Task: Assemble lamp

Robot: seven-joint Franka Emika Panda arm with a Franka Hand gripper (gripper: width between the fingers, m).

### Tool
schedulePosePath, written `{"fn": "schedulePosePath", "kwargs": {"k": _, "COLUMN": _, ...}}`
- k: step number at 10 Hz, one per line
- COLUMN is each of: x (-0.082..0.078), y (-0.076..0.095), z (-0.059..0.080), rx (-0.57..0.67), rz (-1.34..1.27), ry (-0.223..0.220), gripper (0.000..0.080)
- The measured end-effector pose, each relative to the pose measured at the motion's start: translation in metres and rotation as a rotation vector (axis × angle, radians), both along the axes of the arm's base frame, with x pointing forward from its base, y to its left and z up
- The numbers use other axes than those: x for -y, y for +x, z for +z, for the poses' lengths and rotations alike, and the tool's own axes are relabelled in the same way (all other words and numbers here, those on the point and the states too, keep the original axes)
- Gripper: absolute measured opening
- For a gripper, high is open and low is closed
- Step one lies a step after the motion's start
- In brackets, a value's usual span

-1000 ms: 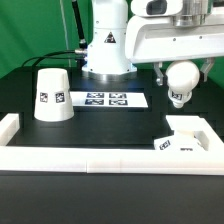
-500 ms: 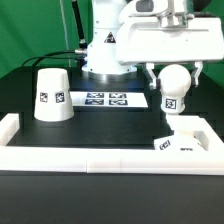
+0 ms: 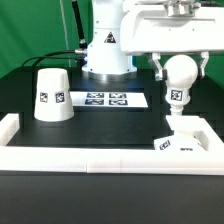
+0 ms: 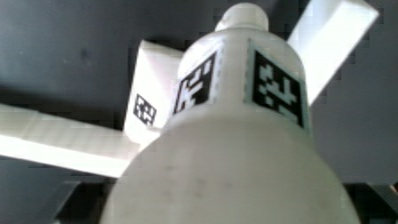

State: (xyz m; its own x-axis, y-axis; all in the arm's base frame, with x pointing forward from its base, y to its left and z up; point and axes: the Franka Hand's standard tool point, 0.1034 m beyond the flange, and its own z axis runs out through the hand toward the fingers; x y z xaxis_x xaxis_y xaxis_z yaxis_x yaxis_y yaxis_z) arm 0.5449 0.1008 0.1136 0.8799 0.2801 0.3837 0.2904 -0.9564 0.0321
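Observation:
My gripper (image 3: 179,68) is shut on the white ball-shaped bulb (image 3: 179,74) and holds it in the air, stem down, above the flat square base (image 3: 188,136) at the exterior view's right. The stem tip (image 3: 179,108) hangs a little above the base, apart from it. In the wrist view the bulb (image 4: 231,150) fills the picture, with tags on its stem, and the base (image 4: 160,75) lies beyond it. The tapered shade (image 3: 51,94) stands mouth down on the table at the exterior view's left.
The marker board (image 3: 106,99) lies flat at the middle back. The big robot pedestal (image 3: 106,45) stands behind it. A white rail (image 3: 90,158) runs along the front, with a short side piece (image 3: 9,127) at the exterior view's left.
The gripper with the bulb has mainly turned, staying over the base. The shade and base have not moved.

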Motion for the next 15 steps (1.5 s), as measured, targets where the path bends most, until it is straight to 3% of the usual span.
{"fn": "schedulePosePath", "kwargs": {"k": 4, "x": 0.001, "y": 0.0, "z": -0.001, "rx": -0.002, "rz": 0.007, "ry": -0.004, "gripper": 0.0579}}
{"fn": "schedulePosePath", "kwargs": {"k": 6, "x": 0.004, "y": 0.009, "z": 0.016, "rx": 0.003, "rz": 0.035, "ry": -0.017, "gripper": 0.0579}}
{"fn": "schedulePosePath", "kwargs": {"k": 10, "x": 0.009, "y": 0.046, "z": 0.043, "rx": -0.004, "rz": 0.08, "ry": -0.033, "gripper": 0.0579}}
{"fn": "schedulePosePath", "kwargs": {"k": 15, "x": 0.008, "y": 0.048, "z": 0.039, "rx": -0.003, "rz": 0.085, "ry": -0.035, "gripper": 0.0579}}
